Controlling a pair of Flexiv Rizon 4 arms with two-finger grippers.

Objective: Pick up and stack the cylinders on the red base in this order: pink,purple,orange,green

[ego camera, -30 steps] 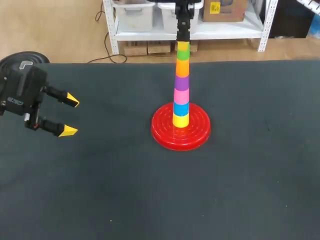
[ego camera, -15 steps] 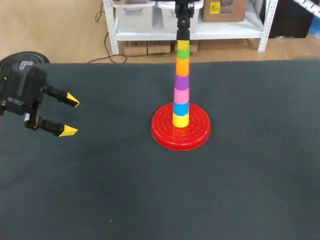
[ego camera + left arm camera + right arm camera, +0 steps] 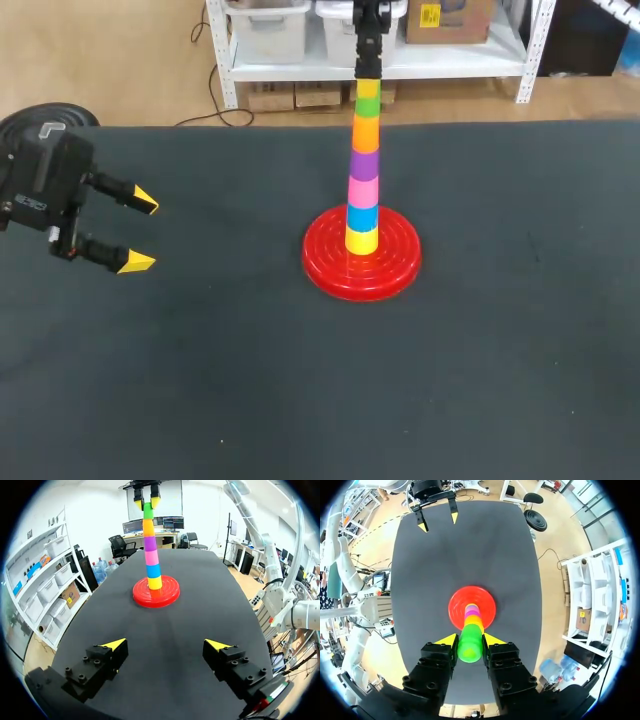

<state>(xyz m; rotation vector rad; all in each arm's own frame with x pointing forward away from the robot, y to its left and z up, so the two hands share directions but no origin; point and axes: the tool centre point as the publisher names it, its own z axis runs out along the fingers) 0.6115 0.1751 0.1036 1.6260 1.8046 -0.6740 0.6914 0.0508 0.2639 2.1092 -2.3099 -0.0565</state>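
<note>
Overhead, the right arm [image 3: 368, 30] is cut off past the table's far edge, the left arm [image 3: 40, 180] at its left edge. From the right wrist, the green cylinder [image 3: 469, 647] hides most of the lower cylinders [image 3: 471, 614].

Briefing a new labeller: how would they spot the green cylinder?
Find the red base on the table, bearing a colourful stack. The green cylinder is its top piece, just above the orange cylinder; it alone sits in the right gripper.

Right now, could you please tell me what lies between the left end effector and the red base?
Nothing: only bare black table stretches between the left end effector and the red base, clearest in the head view.
</note>
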